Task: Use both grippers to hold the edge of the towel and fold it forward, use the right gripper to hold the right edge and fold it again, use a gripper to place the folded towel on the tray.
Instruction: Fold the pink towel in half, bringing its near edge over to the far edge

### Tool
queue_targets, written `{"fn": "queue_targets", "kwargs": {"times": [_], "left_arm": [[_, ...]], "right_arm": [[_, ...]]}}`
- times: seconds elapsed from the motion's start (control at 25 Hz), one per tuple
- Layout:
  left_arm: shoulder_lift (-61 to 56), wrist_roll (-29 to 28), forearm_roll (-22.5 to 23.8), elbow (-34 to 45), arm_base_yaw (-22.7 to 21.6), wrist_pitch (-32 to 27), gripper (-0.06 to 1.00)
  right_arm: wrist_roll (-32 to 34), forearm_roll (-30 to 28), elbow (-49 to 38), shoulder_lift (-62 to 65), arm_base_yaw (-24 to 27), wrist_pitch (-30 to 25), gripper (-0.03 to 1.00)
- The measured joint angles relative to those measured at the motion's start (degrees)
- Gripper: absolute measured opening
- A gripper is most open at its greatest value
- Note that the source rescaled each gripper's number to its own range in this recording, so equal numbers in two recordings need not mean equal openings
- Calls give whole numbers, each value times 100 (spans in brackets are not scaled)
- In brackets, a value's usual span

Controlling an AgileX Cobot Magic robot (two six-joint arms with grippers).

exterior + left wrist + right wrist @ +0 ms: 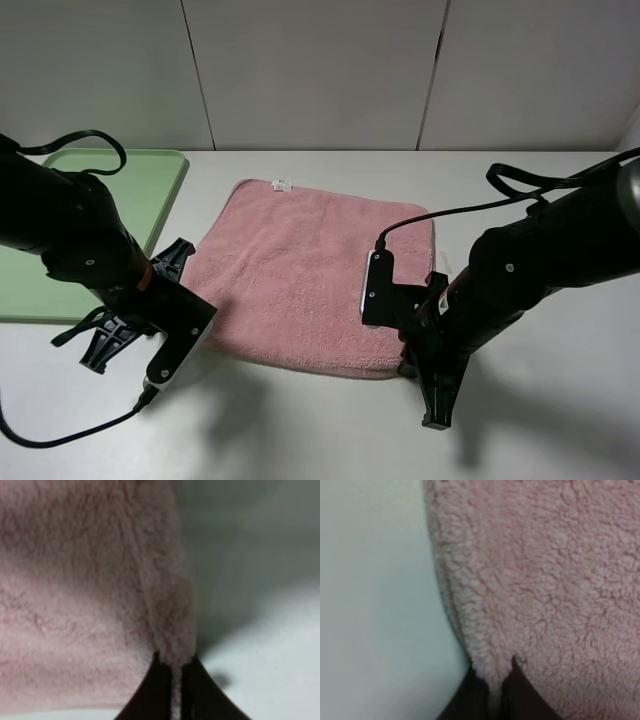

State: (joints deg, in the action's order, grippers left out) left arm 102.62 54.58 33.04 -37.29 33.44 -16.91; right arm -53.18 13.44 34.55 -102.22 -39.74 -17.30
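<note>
2 tight holds on the towel (310, 280) edge: left hand (175, 664), right hand (493, 669).

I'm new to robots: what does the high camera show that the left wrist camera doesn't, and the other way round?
Only the high view shows the green tray at the far left, the white tag on the towel's far edge, and the right gripper at its near right corner. Only the left wrist view shows, close up, dark fingertips pinched shut on the towel's hem. Both show the pink towel, the pale table and the left gripper.
</note>
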Motion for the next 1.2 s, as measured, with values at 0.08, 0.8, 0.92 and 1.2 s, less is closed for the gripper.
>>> {"fn": "queue_targets", "kwargs": {"times": [0.08,0.8,0.92,1.2], "left_arm": [[-141,-5,-7,0,0,-109,0],[-1415,-824,-22,12,775,-1580,0],[-1545,-1165,-24,-61,1015,-1874,0],[-1581,-1636,-306,-562,1318,-2681,0]], "right_arm": [[12,7,0,49,0,-53,0],[374,-87,-17,1908,0,-746,0],[562,-181,-22,2076,0,-929,0],[950,-433,-22,2607,0,-1396,0]]}}
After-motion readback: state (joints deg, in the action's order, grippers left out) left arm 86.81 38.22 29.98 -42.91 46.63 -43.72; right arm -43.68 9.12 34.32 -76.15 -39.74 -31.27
